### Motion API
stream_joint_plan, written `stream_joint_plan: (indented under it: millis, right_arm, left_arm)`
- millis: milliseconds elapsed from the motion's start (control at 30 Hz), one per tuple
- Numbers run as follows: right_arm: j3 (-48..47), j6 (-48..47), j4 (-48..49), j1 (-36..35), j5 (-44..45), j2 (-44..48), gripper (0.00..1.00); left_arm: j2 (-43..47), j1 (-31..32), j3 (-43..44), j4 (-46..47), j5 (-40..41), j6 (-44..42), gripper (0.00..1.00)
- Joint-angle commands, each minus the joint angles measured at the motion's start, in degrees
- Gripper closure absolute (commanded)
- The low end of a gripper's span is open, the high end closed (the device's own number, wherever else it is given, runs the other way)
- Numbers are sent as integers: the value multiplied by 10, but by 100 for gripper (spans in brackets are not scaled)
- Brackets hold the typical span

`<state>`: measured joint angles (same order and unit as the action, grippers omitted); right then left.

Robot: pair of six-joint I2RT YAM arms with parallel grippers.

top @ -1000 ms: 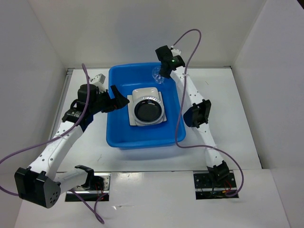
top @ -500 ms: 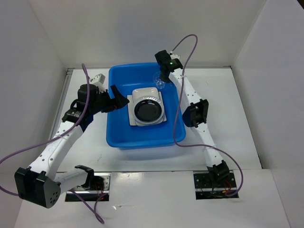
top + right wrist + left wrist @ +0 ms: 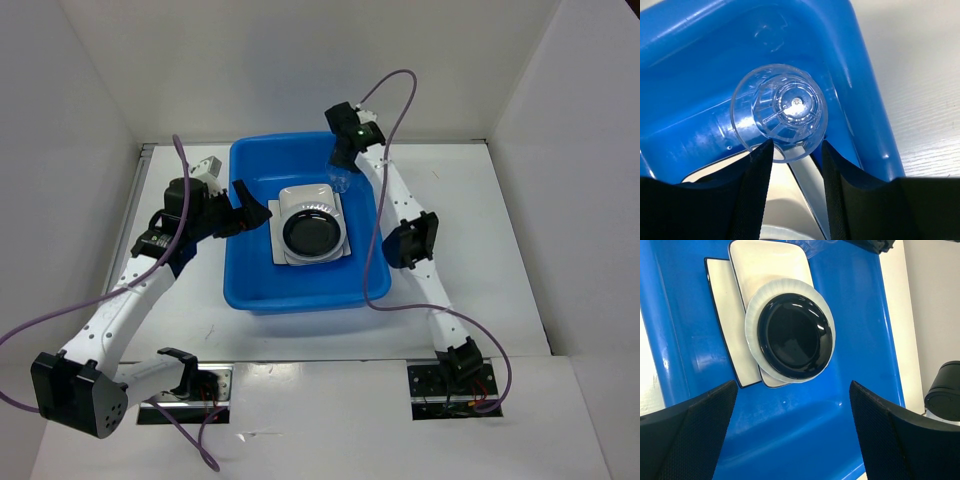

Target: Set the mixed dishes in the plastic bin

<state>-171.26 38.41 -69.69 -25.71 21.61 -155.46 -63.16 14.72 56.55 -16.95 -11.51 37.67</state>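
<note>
Bin [image 3: 300, 288] is pretty much loaded already, going by the top view. The plates [image 3: 305, 197] lie flat around the middle of its floor with the black dish [image 3: 313, 232] sitting on top. The last one in is the cup [image 3: 341, 183], at about 1 o'clock from the black dish and inside the bin's outline, right at the tip of the right gripper [image 3: 342, 172]. The left gripper [image 3: 255, 212] hangs over the bin's wall at 9 o'clock from the black dish, carrying nothing.

Left wrist view: its fingers [image 3: 690, 440] are spread wide with only blue floor between them. You can see the layering better here. There are two plates a bit fanned out, then the bowl [image 3: 751, 320] on them, and the black dish nested in the bowl. All of it looks settled.

Right wrist view: the cup is loose between the two fingers [image 3: 752, 195], base facing the camera, so it's upright rather than tipped over sideways. It's at the bin's corner, with a plate edge peeking out at 6 o'clock. I can't tell whether it's touching the floor or hanging just above it.

So I'd call it four of five done for sure, and whether the cup already makes it five I can't say. What's left, once the cup is down and free, is pulling the arm out without dragging the cup along.
</note>
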Motion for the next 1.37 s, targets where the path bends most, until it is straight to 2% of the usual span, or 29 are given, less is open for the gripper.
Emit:
stream_joint_plan:
  millis: [0, 267, 400, 500, 533, 567, 600, 633, 700, 733, 800, 833, 1000, 1067, 1100, 1233, 1333]
  right_arm:
    - [-30, -10, -4, 1, -7, 62, 51]
    - [-23, -33, -20, -12, -20, 168, 46]
    - [58, -49, -22, -44, 17, 261, 42]
    - [207, -66, 25, -64, 52, 376, 40]
    - [331, -66, 54, -64, 52, 416, 40]
    - [400, -66, 132, -64, 32, 503, 38]
    - [467, -66, 173, -64, 20, 548, 36]
    - [592, -59, 211, -52, 3, 588, 33]
    - [687, -39, 291, -32, -65, 683, 33]
    - [774, -26, 314, -12, -87, 711, 32]
    - [854, -17, 383, -7, -124, 766, 30]
    - [927, -17, 407, 0, -131, 821, 28]
    - [1113, 3, 489, 19, -102, 975, 22]
    - [1153, 24, 489, 31, -80, 1040, 17]
    - [1188, 30, 489, 42, -73, 1058, 10]
    - [1251, 53, 475, 56, -55, 1131, 0]
    - [1282, 77, 464, 56, -20, 1175, 0]
  left_arm:
    - [2, 1, -4, 13, 0, -8, 1]
    - [-3, 1, -4, 18, 0, -8, 1]
    - [-3, -4, -11, 18, 0, -3, 1]
    - [2, -9, -22, 24, -5, -3, 1]
    - [2, -9, -29, 24, -5, -3, 1]
    - [7, -9, -29, 30, -5, 2, 1]
    - [8, -14, -35, 30, -5, 2, 1]
    - [8, -14, -40, 30, -5, 2, 1]
    - [8, -20, -40, 30, -5, 2, 1]
    - [8, -20, -40, 30, -5, 2, 1]
    - [8, -20, -46, 30, -5, 2, 1]
    - [8, -26, -46, 30, 3, -4, 1]
    - [45, -26, -41, -4, 86, -25, 1]
    - [66, -26, -36, -16, 109, -36, 1]
    - [73, -26, -36, -16, 126, -36, 1]
    - [103, -26, -46, -21, 143, -47, 1]
    - [117, -26, -57, -27, 163, -61, 1]
